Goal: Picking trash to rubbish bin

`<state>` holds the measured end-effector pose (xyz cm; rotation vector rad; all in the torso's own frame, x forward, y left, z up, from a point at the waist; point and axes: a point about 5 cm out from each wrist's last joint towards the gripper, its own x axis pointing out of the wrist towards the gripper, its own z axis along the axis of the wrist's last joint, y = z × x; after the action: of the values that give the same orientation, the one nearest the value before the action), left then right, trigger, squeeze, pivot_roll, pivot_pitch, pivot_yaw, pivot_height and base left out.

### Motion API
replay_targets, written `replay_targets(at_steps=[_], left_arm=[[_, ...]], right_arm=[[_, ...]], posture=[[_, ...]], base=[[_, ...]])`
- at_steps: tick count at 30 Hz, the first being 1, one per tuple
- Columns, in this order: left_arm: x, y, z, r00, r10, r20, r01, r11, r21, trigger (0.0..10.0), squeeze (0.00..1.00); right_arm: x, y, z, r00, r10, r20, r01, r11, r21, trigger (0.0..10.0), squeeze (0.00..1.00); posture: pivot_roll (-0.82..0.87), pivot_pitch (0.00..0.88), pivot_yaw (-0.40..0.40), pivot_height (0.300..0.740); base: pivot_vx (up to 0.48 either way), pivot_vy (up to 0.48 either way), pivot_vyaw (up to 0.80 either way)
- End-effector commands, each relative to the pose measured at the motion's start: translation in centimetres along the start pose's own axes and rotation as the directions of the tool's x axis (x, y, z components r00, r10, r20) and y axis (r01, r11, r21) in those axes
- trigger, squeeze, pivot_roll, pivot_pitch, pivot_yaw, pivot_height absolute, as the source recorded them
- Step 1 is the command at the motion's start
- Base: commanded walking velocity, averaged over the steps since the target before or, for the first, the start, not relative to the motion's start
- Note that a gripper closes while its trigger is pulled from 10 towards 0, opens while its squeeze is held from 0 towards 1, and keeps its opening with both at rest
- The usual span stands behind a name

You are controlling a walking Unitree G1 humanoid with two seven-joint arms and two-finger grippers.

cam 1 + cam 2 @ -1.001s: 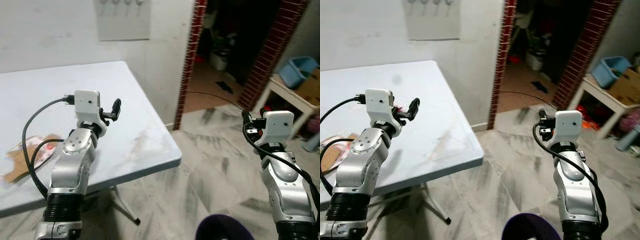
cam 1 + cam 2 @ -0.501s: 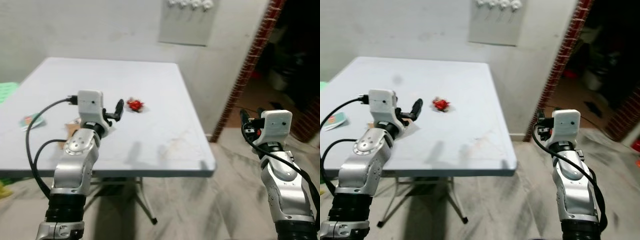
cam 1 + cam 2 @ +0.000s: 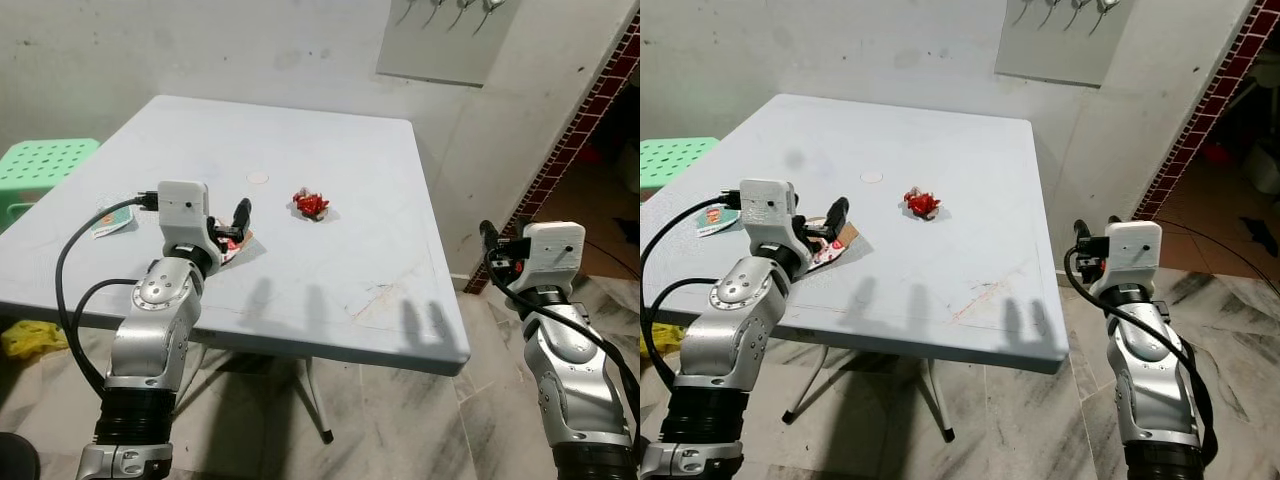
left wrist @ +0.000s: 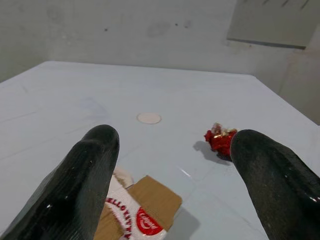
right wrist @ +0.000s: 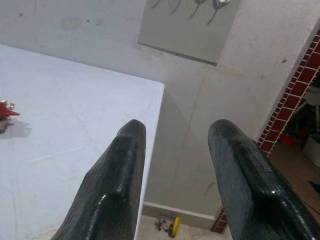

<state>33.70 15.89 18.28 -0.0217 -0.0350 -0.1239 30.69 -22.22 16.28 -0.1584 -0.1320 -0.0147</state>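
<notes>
- Jaws of the left gripper [image 4: 170, 170] stand apart above a flat cardboard-and-paper wrapper [image 3: 232, 249].
- Crumpled red foil wrapper [image 3: 310, 204] lies near it on the smooth pale desk [image 3: 330, 150].
- Right gripper [image 5: 175, 165], blunt black jaws apart, hangs beside the desk's edge.

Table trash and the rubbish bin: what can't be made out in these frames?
- Cardboard wrapper: the left tool covers part of it in the eye views; its small print is unreadable in the left wrist view.
- Red crumpled wrapper: too small to identify; the image edge cuts it in the right wrist view.
- Card near the table edge: a cable crosses it, its print too small.
- Yellow item on the floor: cut by the image edge in the right eye view.
- Rubbish bin: its location cannot be told.
</notes>
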Motion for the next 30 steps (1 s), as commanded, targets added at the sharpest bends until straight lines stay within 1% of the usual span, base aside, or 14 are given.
replay_targets(at_steps=[1, 3, 9, 12, 15, 18, 23, 26, 28, 30], left_arm=[[-0.06, -0.30, 0.31, 1.000, -0.004, 0.005, 0.004, 1.000, -0.005, 10.0, 0.00], [-0.04, -0.36, 0.32, 1.000, -0.009, 0.005, 0.009, 1.000, -0.012, 10.0, 0.00], [-0.02, -0.43, 0.21, 1.000, -0.007, -0.014, 0.006, 0.999, -0.050, 10.0, 0.00], [-0.02, -0.44, 0.19, 1.000, -0.006, -0.013, 0.005, 0.998, -0.056, 10.0, 0.00], [-0.03, -0.44, 0.12, 1.000, -0.001, -0.019, 0.000, 0.999, -0.051, 10.0, 0.00], [0.18, -0.39, -0.19, 0.998, 0.024, -0.065, -0.027, 0.999, -0.036, 10.0, 0.00], [0.20, -0.42, 0.01, 0.998, 0.028, -0.061, -0.029, 1.000, -0.009, 10.0, 0.00], [0.23, -0.63, -0.09, 0.997, 0.012, -0.078, -0.014, 1.000, -0.019, 10.0, 0.00], [0.27, -0.78, 0.04, 0.997, 0.008, -0.073, -0.008, 1.000, -0.002, 10.0, 0.00], [0.27, -1.00, 0.18, 0.997, -0.005, -0.071, 0.004, 1.000, -0.012, 10.0, 0.00]], right_arm=[[-0.03, -0.35, 0.30, 1.000, -0.002, 0.003, 0.002, 1.000, -0.014, 10.0, 0.00], [-0.01, -0.36, 0.30, 1.000, -0.001, 0.002, 0.001, 1.000, -0.014, 10.0, 0.00], [-0.15, -0.24, 0.24, 1.000, 0.004, -0.003, -0.004, 1.000, -0.015, 10.0, 0.00], [-0.18, -0.24, 0.22, 1.000, 0.004, -0.003, -0.004, 1.000, -0.015, 10.0, 0.00], [-0.27, -0.23, 0.15, 1.000, 0.005, -0.007, -0.006, 1.000, -0.014, 10.0, 0.00], [-0.36, -0.23, 0.13, 1.000, 0.004, -0.008, -0.004, 1.000, -0.016, 10.0, 0.00], [-0.38, -0.26, 0.18, 1.000, 0.000, -0.003, 0.000, 0.999, 0.033, 10.0, 0.00], [-0.41, -0.26, 0.17, 1.000, 0.007, -0.007, -0.007, 0.999, 0.038, 10.0, 0.00], [-0.46, -0.25, 0.20, 1.000, 0.008, -0.007, -0.007, 0.999, 0.038, 10.0, 0.00], [-0.55, -0.26, 0.29, 1.000, 0.006, -0.001, -0.006, 0.999, 0.045, 10.0, 0.00]], posture=[[0.00, 0.003, -0.090, 0.740], [0.00, 0.004, -0.090, 0.740], [-0.01, 0.010, -0.089, 0.740], [-0.01, 0.010, -0.089, 0.740], [-0.01, 0.012, -0.089, 0.740], [-0.01, 0.013, -0.089, 0.740], [-0.01, 0.014, -0.088, 0.740], [-0.01, 0.015, -0.087, 0.740], [-0.01, 0.016, -0.084, 0.740], [-0.01, 0.018, -0.083, 0.740]], base=[[0.000, 0.000, 0.80], [0.000, 0.000, 0.80], [0.000, 0.444, 0.78], [0.000, 0.430, 0.71], [0.000, 0.000, 0.69], [0.000, 0.000, 0.50], [0.000, 0.000, 0.00], [0.000, 0.000, 0.00], [0.000, 0.000, 0.00], [0.000, 0.000, 0.00]])
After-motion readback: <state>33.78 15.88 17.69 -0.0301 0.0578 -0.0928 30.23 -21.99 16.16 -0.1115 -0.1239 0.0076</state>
